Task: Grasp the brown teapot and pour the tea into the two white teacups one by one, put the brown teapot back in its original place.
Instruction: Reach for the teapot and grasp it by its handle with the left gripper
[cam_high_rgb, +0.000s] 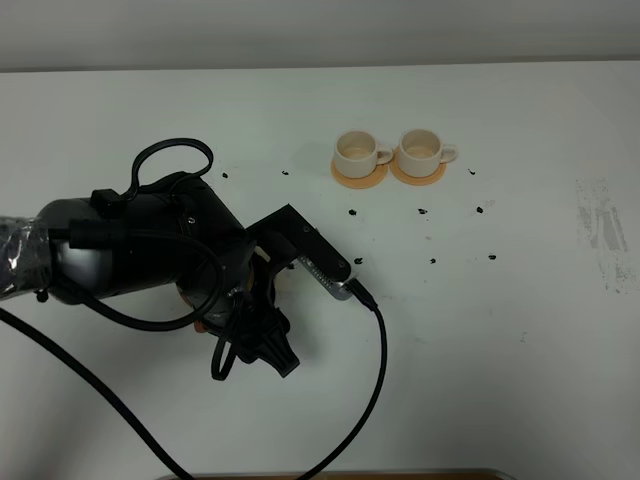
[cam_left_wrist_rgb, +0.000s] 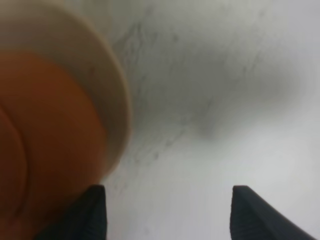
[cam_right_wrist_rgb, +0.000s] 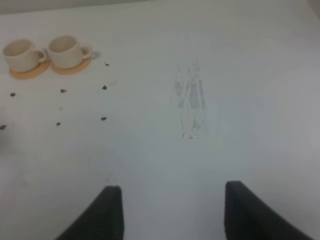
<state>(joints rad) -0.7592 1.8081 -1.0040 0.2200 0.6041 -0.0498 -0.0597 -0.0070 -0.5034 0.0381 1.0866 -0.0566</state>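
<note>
The brown teapot (cam_left_wrist_rgb: 45, 140) fills one side of the left wrist view, blurred and very close, on its pale beige disc coaster (cam_left_wrist_rgb: 114, 100). My left gripper (cam_left_wrist_rgb: 168, 190) is open and low over the table. One finger is beside the teapot and bare table lies between the fingers. In the exterior high view the left arm covers the teapot, apart from a reddish sliver (cam_high_rgb: 203, 325), and the left gripper (cam_high_rgb: 250, 355) points toward the front edge. The two white teacups (cam_high_rgb: 358, 152) (cam_high_rgb: 420, 148) stand side by side on orange coasters at the back. My right gripper (cam_right_wrist_rgb: 172, 189) is open, empty, over bare table.
Small dark specks (cam_high_rgb: 352, 212) are scattered on the white table in front of the cups. A grey scuff mark (cam_high_rgb: 603, 225) is at the right. The left arm's black cable (cam_high_rgb: 375, 380) trails to the front edge. The cups also show in the right wrist view (cam_right_wrist_rgb: 20, 52).
</note>
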